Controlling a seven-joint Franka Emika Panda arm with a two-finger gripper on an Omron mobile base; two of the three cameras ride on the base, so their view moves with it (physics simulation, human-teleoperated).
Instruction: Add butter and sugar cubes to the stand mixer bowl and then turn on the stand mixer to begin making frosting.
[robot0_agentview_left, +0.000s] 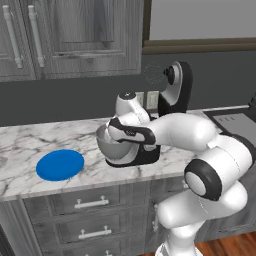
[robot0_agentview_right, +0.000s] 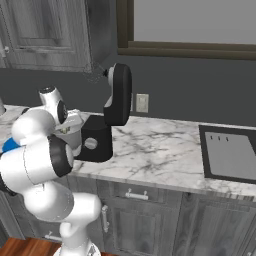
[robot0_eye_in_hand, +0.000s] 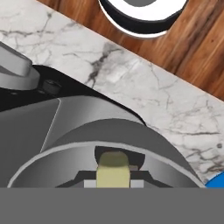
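Blue plate (robot0_agentview_left: 60, 165) sits left of the stand mixer (robot0_agentview_right: 107, 120), head tilted up, on the marble counter (robot0_agentview_right: 160, 150); dark cooktop (robot0_agentview_right: 230, 152) at right. Gripper (robot0_eye_in_hand: 113, 181) is clamped on the butter (robot0_eye_in_hand: 113, 174), hanging inside the stand mixer bowl (robot0_agentview_left: 112, 145); bowl contents hidden.

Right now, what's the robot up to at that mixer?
The arm reaches over the stand mixer bowl, which sits on the black stand mixer with its head tilted back. In the hand view the gripper is shut on the butter, held down inside the bowl. The blue plate lies alongside on the counter.
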